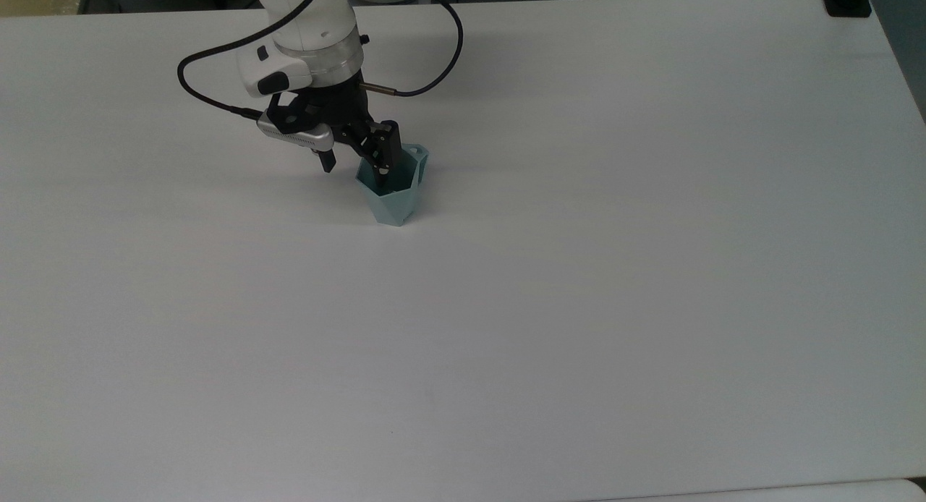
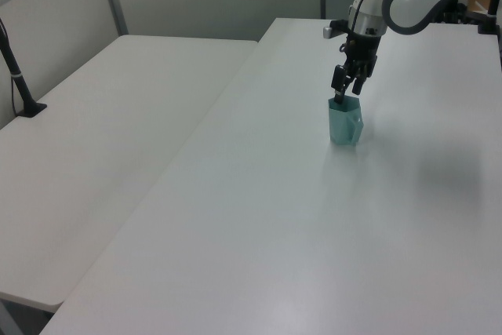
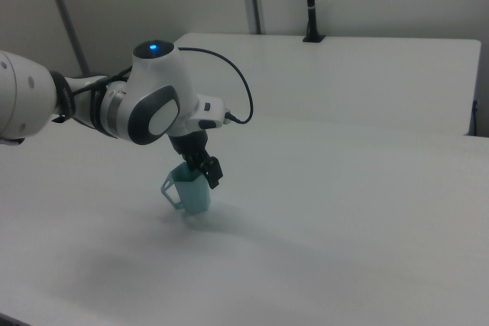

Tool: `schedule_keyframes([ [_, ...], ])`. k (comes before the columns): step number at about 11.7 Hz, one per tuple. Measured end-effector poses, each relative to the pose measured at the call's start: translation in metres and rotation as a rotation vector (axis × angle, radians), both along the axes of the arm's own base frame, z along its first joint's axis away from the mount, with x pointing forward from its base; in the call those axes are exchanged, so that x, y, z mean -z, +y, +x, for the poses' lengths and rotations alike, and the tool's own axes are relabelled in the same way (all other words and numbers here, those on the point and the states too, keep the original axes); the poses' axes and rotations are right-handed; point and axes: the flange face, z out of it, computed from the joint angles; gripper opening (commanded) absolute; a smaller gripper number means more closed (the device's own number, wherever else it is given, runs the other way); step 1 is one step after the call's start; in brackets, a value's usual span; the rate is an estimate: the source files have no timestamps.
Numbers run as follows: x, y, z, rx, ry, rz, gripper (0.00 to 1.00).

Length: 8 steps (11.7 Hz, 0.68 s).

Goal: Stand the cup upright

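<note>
Arm angled down over upright cup (image 1: 394,191); fingers (image 1: 327,160) spread wide, one inside rim.

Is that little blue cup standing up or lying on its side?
Upright: the cup stands on its narrow base on the table, mouth facing up.

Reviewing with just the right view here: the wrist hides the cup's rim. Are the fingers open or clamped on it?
Observer: Open. In the top view the gripper straddles the wall of the cup. One finger is at the opening, and the other is outside the cup, on the top view's left.
Operator: Is the cup standing or tilted?
Observer: The left view shows it upright, with its narrow base on the table.
</note>
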Motion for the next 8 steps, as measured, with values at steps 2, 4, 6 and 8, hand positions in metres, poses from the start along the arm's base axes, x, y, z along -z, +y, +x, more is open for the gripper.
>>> schedule_keyframes([
  [2, -0.007, 0.001, 0.002, -0.002, -0.004, 0.003, 1.00],
  [4, -0.036, 0.004, 0.008, -0.015, -0.019, 0.012, 1.00],
  [6, -0.088, 0.005, 0.010, -0.025, -0.045, 0.032, 1.00],
  [8, -0.146, -0.016, -0.003, -0.156, 0.014, 0.018, 1.00],
])
